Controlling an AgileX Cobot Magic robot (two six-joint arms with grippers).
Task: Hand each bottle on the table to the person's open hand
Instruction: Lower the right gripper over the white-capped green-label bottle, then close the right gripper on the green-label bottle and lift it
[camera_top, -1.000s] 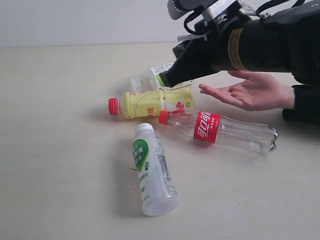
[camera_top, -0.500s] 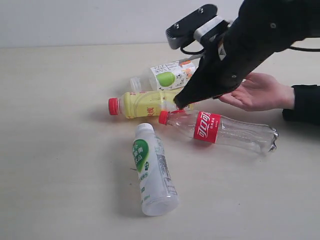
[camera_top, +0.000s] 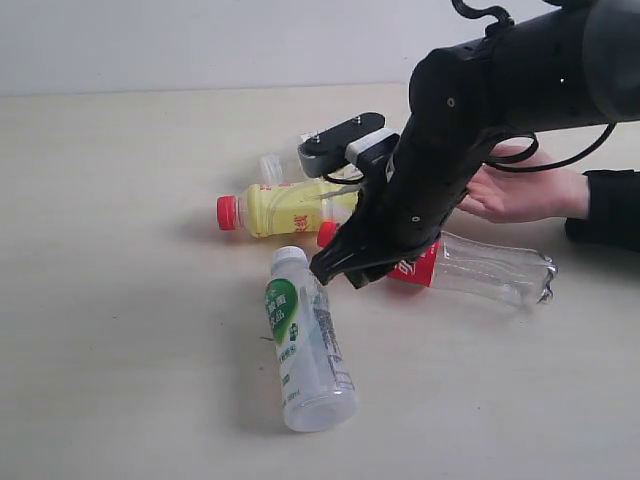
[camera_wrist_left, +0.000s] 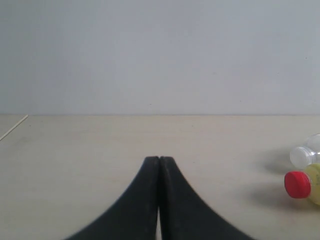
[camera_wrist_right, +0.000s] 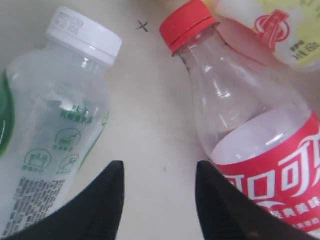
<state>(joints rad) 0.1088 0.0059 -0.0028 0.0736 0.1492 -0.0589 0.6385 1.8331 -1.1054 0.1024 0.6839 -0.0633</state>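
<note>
Four bottles lie on the table (camera_top: 120, 300). The white bottle with a green label (camera_top: 305, 340) is nearest the front. Behind it are the yellow bottle with a red cap (camera_top: 280, 208) and the clear Coca-Cola bottle (camera_top: 490, 268), partly covered by my right arm. Only the neck of the green-apple bottle (camera_top: 272, 165) shows. The person's open hand (camera_top: 525, 195) rests palm up at the right. My right gripper (camera_top: 340, 270) hangs open and low over bare table between the white bottle (camera_wrist_right: 55, 115) and the Coca-Cola bottle (camera_wrist_right: 250, 130), holding nothing. My left gripper (camera_wrist_left: 159, 159) is shut and empty.
A pale wall rises behind the table's far edge. The person's black sleeve (camera_top: 605, 205) lies at the right edge. From the left wrist view, the yellow bottle's red cap (camera_wrist_left: 297, 184) and a clear bottle's neck (camera_wrist_left: 300, 156) show far off to one side.
My right arm has swung down from above the open hand to the gap between the white and Coca-Cola bottles. Its jaws have opened.
</note>
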